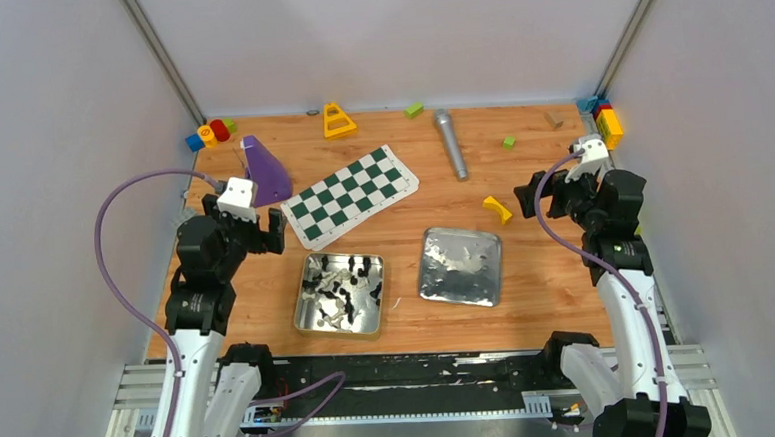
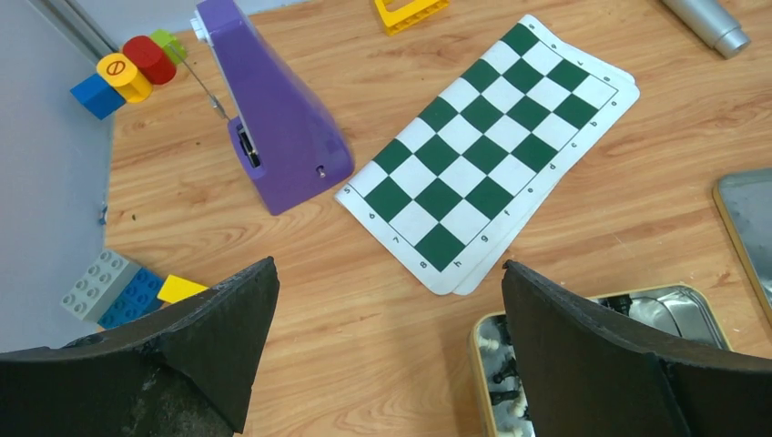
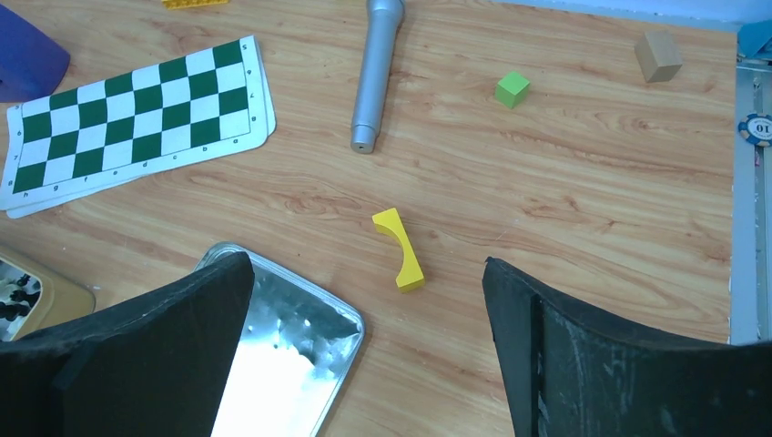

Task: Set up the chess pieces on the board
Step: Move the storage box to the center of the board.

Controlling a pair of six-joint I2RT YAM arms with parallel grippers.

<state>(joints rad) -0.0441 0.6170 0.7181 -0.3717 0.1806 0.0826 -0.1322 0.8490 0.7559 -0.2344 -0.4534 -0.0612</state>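
Wooden table top (image 1: 556, 270): pale walls on the left, right and far sides, black rail with both arm bases along the near edge. Widest open wood at the middle right, between board and right arm; narrower strip near the trays.

Left gripper (image 2: 387, 269): raised over the left side, just left of the board; black fingers spread wide, gripping nothing. Right gripper (image 3: 364, 262): raised at the right edge, spread just as wide, likewise holding nothing.

Green-and-white checkered board mat (image 1: 352, 195): flat at far left-centre, set at an angle, one corner just beside the purple wedge-shaped plastic case (image 1: 264, 170). Bare wood along its other edges. Second white edge showing under its near side in the left wrist view, so seemingly folded in two.

Gold-rimmed square metal tray (image 1: 303, 308) near-centre, shiny silver square tray (image 1: 459, 265) to its right, a band of wood between them.

Silver metal cylinder (image 1: 450, 143) lying far of centre, well apart from the board. Yellow triangular frame (image 1: 337, 121) against the far edge. Yellow arch block (image 1: 497, 209) alone between silver tray and right arm. Coloured blocks (image 1: 209, 135) bunched in the far-left corner; grey and blue studded bricks (image 2: 100, 287) at the left wall, covered by the left arm from above.

Black and white chess pieces (image 1: 342, 286): heaped in the gold-rimmed tray, too small and jumbled to sort by kind; mostly cut off behind fingers in both wrist views.
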